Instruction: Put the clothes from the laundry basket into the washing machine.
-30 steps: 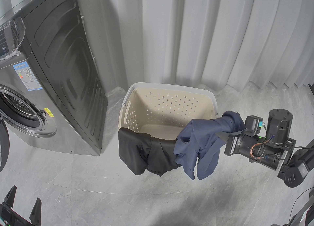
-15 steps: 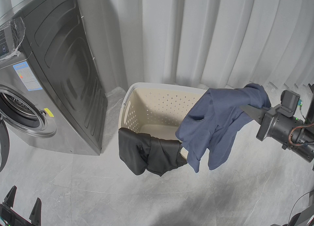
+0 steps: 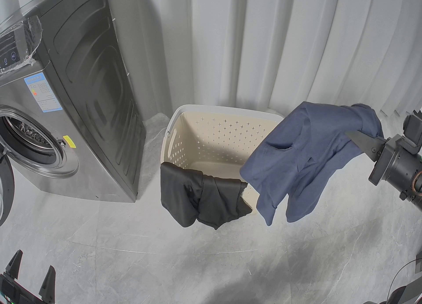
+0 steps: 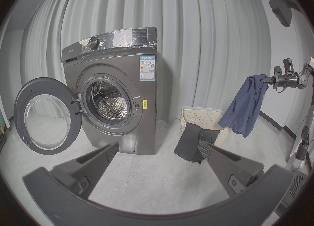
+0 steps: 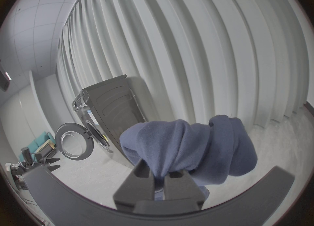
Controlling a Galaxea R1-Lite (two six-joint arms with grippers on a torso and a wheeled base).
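My right gripper [image 3: 357,137] is shut on a blue garment [image 3: 307,155], which hangs in the air to the right of the cream laundry basket [image 3: 224,118]. In the right wrist view the blue garment [image 5: 189,146] bunches over the closed fingertips [image 5: 144,174]. A black garment [image 3: 200,199] drapes over the basket's near rim. The grey washing machine [image 3: 83,80] stands to the left with its round door [image 4: 45,115] swung open and the drum [image 4: 109,100] showing. My left gripper [image 3: 30,269] sits low at the bottom left, open and holding nothing.
White curtains [image 3: 263,32] hang behind the basket and the machine. Bare grey floor [image 3: 132,247] lies in front of the machine and the basket. The open door juts out from the machine's front.
My right gripper has lifted the blue garment up and to the right, off the basket's rim. The head camera has shifted slightly. The left gripper has moved along with it.
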